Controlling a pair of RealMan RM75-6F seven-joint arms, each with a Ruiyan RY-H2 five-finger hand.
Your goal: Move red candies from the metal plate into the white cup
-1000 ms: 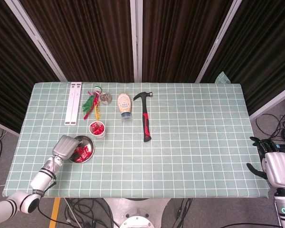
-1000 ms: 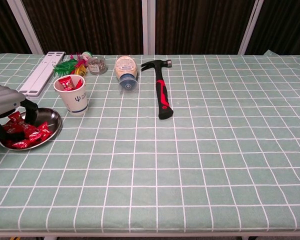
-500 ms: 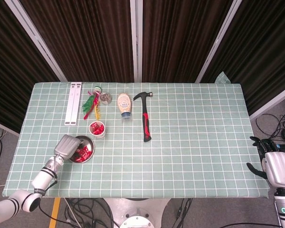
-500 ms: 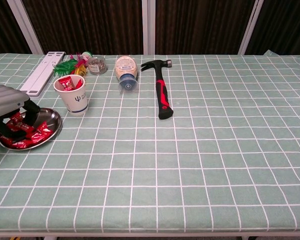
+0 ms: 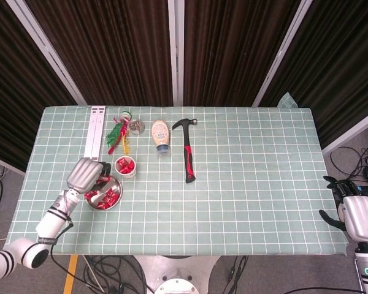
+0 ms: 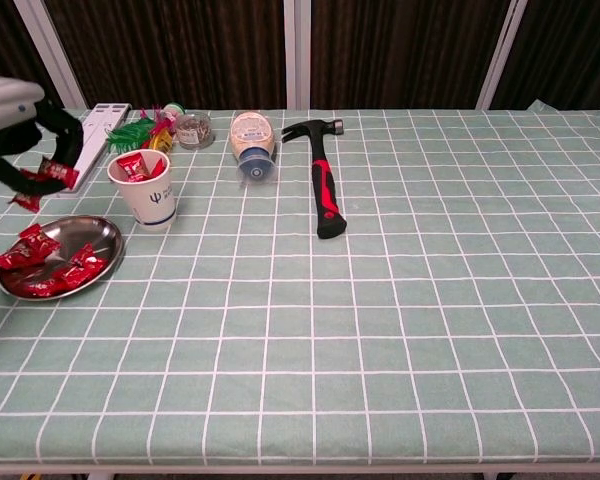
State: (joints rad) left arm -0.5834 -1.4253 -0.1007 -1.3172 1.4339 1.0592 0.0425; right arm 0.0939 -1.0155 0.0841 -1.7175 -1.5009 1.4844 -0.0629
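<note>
My left hand (image 6: 22,128) hangs above the metal plate (image 6: 111,246), to the left of the white cup (image 6: 146,194). It pinches a red candy (image 6: 60,173), and a second wrapper dangles below it. In the head view the left hand (image 5: 84,175) sits just left of the cup (image 5: 126,167) and over the far edge of the plate (image 5: 118,185). Several red candies (image 6: 52,266) lie in the plate, and a few candies (image 6: 136,165) stick out of the cup. My right hand (image 5: 354,214) stays off the table's right front corner, fingers apart, holding nothing.
A red-handled hammer (image 6: 325,190) lies mid-table. A sauce bottle (image 6: 251,141) lies on its side behind the cup. Near it are a small jar (image 6: 192,129), a bundle of coloured strips (image 6: 145,130) and a white rail (image 6: 85,143) at the back left.
My left hand has risen out of the plate with red candy in its fingers and moved back toward the cup. The right hand has not moved.
</note>
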